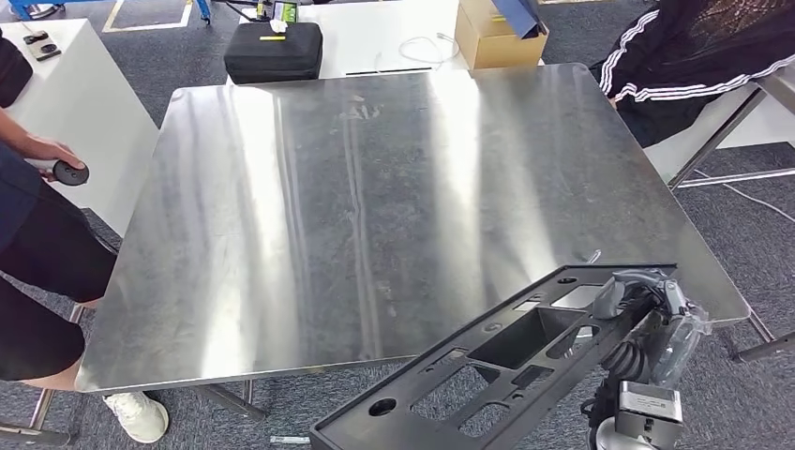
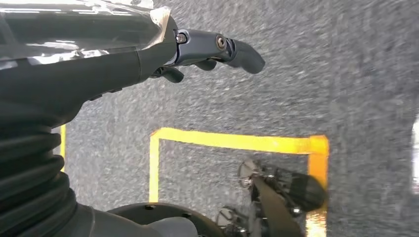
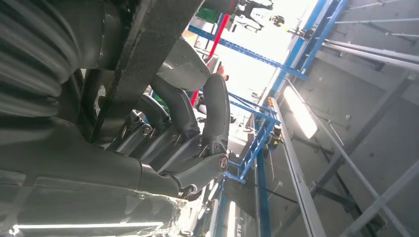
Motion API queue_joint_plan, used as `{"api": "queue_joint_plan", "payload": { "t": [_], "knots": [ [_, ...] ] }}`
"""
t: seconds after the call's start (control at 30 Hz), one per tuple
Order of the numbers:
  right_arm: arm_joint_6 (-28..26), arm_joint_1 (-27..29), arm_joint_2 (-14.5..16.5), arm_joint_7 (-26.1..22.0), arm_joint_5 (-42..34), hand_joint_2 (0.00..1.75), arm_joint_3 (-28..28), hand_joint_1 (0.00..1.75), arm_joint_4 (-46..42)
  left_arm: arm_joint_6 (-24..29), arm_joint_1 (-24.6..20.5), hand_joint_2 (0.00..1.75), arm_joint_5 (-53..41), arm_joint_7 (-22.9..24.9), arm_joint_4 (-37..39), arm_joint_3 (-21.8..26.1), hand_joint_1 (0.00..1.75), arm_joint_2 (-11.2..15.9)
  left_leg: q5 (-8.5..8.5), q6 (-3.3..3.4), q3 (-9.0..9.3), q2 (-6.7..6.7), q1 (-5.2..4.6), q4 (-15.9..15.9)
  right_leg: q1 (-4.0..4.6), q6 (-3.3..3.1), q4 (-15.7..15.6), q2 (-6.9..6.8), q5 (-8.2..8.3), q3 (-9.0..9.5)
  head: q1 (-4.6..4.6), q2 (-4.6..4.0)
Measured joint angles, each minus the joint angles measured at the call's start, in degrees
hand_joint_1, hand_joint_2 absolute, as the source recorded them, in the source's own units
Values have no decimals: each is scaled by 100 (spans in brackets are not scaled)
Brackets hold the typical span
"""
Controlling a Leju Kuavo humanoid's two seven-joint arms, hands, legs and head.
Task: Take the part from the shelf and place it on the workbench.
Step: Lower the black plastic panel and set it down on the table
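Gripped by the right hand (image 1: 647,319), one part (image 1: 497,361) is held at the workbench's (image 1: 375,206) 5 o'clock edge; left hand (image 2: 217,49) spread, nothing held.

Right hand grips the part; left hand hangs with nothing in it.

The right arm comes in from below on the right of the head view, wrist bent upward, and its right hand (image 1: 647,305) clasps the part (image 1: 506,361) at that end, fingers wrapped over the edge. In the right wrist view the dark fingers (image 3: 217,106) curl round the part's black bar, with the ribbed wrist cover behind them. The left hand (image 2: 207,52) points downward from a hanging arm, its nearest finger stretched nearly straight out and the darker fingers curled a little beneath it, holding nothing.
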Motion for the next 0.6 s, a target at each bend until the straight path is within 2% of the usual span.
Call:
{"api": "queue_joint_plan", "payload": {
  "t": [0.03, 0.1, 0.13, 0.17, 0.2, 0.23, 0.27, 0.3, 0.33, 0.37, 0.43, 0.47, 0.53, 0.6],
  "knots": [
    [26, -18, -6, 39, 24, 175, -3, 175, 15, 2, -5, 175, 1, 1, 0, -1, 0, -3, -2, 17, 58, 4, 17, -48, 1, 8, 247, -12, -84, -132, 11, 0],
    [96, -51, -26, 124, 64, 175, -24, 175, 94, 4, -13, 175, 7, 1, 0, -2, 0, -15, -38, 46, 120, 10, 23, -74, -20, 14, 1002, -20, -271, -590, 25, 0],
    [133, -61, -37, 159, 74, 175, -43, 175, 158, 4, -11, 175, 12, 0, 0, -2, 0, -22, -61, 51, 142, 9, 27, -73, -34, 37, 1319, -21, -313, -817, 27, 0],
    [173, -71, -49, 183, 76, 175, -71, 175, 235, 4, -5, 175, 17, -3, 0, -2, 0, -27, -89, 47, 171, 5, 34, -73, -54, 83, 1448, -23, -273, -961, 28, 0],
    [207, -87, -59, 196, 76, 175, -106, 175, 312, 4, 1, 175, 21, -7, 0, -1, 0, -29, -118, 35, 205, -2, 45, -71, -78, 146, 1373, -28, -155, -1000, 28, 0],
    [239, -109, -70, 200, 76, 175, -142, 175, 377, 4, 5, 175, 24, -10, 0, -1, 0, -30, -149, 13, 247, -12, 62, -69, -105, 222, 1079, -38, 39, -920, 28, 0],
    [263, -134, -80, 202, 76, 175, -174, 175, 434, 4, 8, 175, 26, -15, 0, 0, 0, -30, -186, -20, 291, -20, 74, -67, -136, 300, 670, -59, 263, -773, 31, 0],
    [275, -165, -87, 202, 76, 175, -197, 175, 485, 3, 8, 175, 26, -17, -1, 0, 0, -27, -229, -62, 326, -26, 74, -59, -147, 342, 307, -78, 430, -617, 42, 0],
    [285, -190, -92, 204, 77, 175, -210, 175, 529, 3, 7, 175, 26, -18, -1, 0, 0, -25, -269, -105, 351, -28, 66, -53, -150, 331, 40, -86, 539, -499, 48, 0],
    [288, -208, -94, 205, 78, 175, -219, 175, 568, 3, 6, 175, 26, -20, -1, 0, 0, -22, -299, -140, 368, -27, 54, -53, -145, 284, -88, -89, 574, -437, 43, 0],
    [303, -230, -96, 209, 82, 175, -241, 175, 627, 7, 5, 175, 26, -24, 0, 0, 0, -21, -327, -182, 395, -22, 57, -67, -126, 152, -105, -66, 549, -418, 23, 0],
    [330, -241, -96, 208, 90, 175, -256, 175, 650, 17, 5, 175, 26, -25, 0, 0, 0, -21, -340, -198, 406, -18, 72, -66, -125, 115, -102, -61, 541, -407, 13, 0],
    [436, -309, -104, 189, 128, 175, -284, 175, 726, 59, 3, 175, 19, -22, 0, 0, 0, -22, -339, -166, 422, -8, 98, -57, -116, 69, -104, -50, 531, -370, 10, 0],
    [568, -461, -124, 147, 209, 175, -296, 175, 885, 107, -4, 175, -9, -11, 0, -1, 0, -22, -321, -95, 438, 5, 103, -68, -94, 52, -104, -33, 522, -352, 3, 0]
  ]
}}
